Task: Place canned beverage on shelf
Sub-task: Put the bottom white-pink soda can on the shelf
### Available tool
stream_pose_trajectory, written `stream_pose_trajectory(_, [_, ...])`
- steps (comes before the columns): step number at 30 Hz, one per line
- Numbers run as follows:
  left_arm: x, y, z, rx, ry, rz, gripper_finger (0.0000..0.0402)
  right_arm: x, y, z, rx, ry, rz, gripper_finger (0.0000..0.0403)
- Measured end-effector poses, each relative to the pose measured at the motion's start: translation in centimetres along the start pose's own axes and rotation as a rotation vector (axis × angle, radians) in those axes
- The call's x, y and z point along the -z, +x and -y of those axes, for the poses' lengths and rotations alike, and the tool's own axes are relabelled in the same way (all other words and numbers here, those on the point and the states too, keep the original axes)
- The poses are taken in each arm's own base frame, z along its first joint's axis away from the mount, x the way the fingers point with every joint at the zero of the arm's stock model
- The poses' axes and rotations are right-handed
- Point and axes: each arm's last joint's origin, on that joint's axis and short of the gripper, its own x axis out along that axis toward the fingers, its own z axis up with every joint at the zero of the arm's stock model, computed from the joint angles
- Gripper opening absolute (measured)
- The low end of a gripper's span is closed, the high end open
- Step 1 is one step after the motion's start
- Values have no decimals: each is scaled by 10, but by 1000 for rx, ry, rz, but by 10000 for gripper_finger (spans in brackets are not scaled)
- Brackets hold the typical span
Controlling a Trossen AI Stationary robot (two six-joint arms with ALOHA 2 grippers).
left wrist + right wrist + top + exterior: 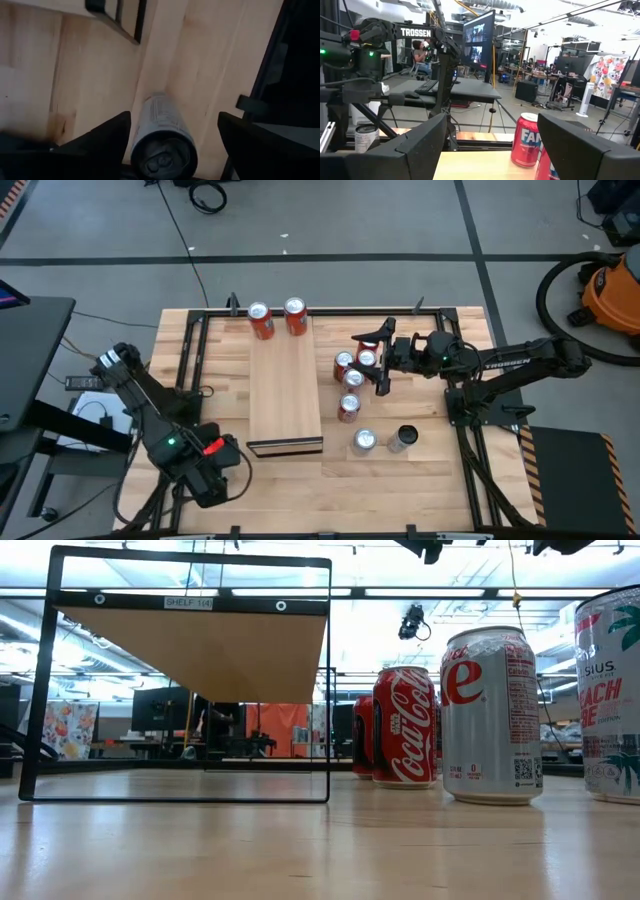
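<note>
A grey can (pixel 162 145) stands upright on its base on the slatted tabletop near the table's near-left corner, seen from above. My left gripper (pixel 172 137) points down over it, open, one finger on each side of the can; in the high view the gripper (pixel 215 465) hides the can. The shelf (pixel 285 390) lies along the table's middle, with two red cans (pixel 260 320) (pixel 295 315) standing on its far end. My right gripper (pixel 378 362) hovers level and open above the cans to the right of the shelf, with nothing between its fingers. My left gripper's fingers come from above on either side of the grey can's top end. One finger (pixel 107 137) stands close beside the can's wall (pixel 140 125); whether it touches, I cannot tell. The other finger stands well clear. The can stays upright on the table.
Several cans (pixel 350 380) stand in a loose group right of the shelf, with a silver one (pixel 364 442) and a dark one (pixel 403 438) nearer the front. The shelf's dark-edged open end (pixel 285 446) faces the near edge. Black frame rails (pixel 190 350) run along the table's sides.
</note>
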Motion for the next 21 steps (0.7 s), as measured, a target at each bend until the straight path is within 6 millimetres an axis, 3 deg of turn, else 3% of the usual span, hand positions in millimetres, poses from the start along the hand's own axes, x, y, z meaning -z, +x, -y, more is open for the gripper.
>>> stream_pose_trajectory(9, [11,20,22,-48,224,-35,266,1,0,0,-1,14,-6,323])
stream_pose_trajectory(16, [13,21,21,-72,290,-47,252,1,0,0,-1,17,-6,323])
stream_pose_trajectory(21, [12,22,22,-90,435,-20,252,1,0,0,-1,17,-6,323])
